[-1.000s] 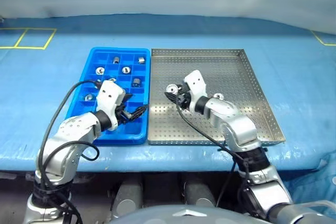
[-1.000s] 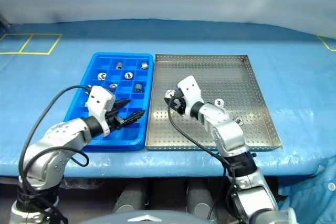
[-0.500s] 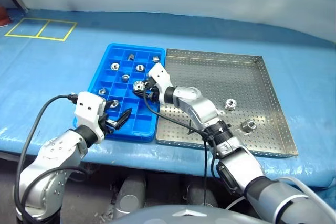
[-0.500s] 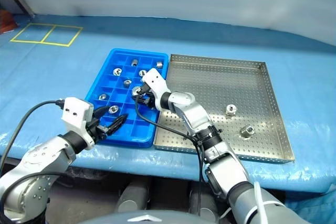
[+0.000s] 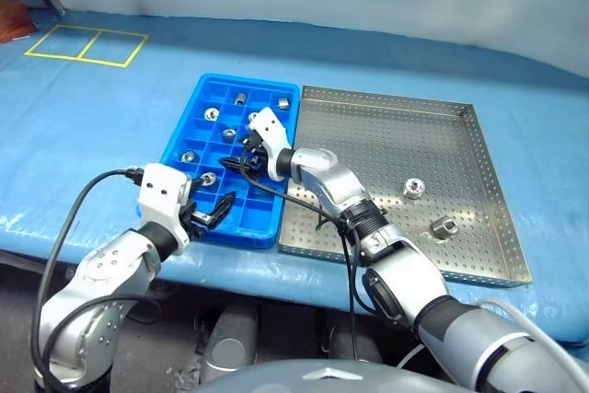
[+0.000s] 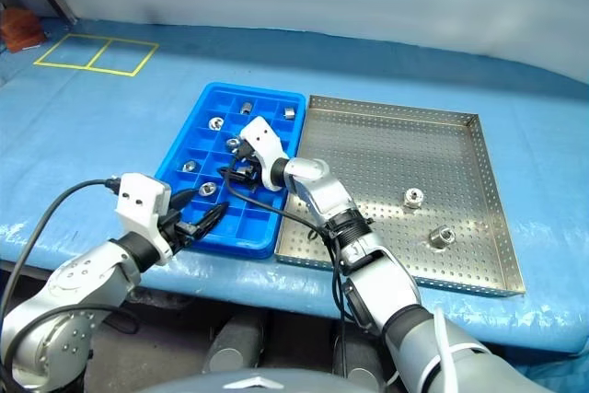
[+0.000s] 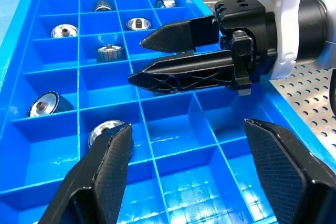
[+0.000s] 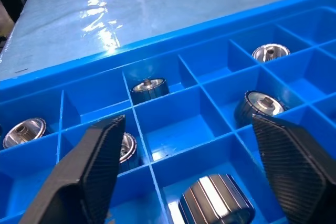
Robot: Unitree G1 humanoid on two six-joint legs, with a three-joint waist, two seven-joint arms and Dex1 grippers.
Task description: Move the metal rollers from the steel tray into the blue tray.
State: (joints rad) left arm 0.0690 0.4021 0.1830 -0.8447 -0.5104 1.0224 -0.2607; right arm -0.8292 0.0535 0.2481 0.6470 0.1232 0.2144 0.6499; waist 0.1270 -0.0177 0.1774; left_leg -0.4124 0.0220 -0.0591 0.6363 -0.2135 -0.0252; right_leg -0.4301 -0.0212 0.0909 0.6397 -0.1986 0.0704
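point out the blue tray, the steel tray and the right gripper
blue tray [image 5: 224,229], left eye view, near rim
steel tray [image 5: 396,140], left eye view, bare perforated floor
right gripper [image 7: 144,60], left wrist view, between its open fingertips

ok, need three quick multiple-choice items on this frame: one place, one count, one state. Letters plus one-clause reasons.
1. Where is the right end effector?
A. Over the blue tray
B. Over the steel tray
C. Off the table

2. How many metal rollers lie in the steel tray?
A. None
B. Two
C. Five

3. How do the right end effector's fingers stand?
A. Shut on a roller
B. Open, holding nothing
C. Shut, empty

Answers:
1. A: its fingers hang above the blue compartments.
2. B: one roller and another sit on the perforated floor.
3. B: the right wrist view shows the fingers apart, with a roller lying in the compartment below.
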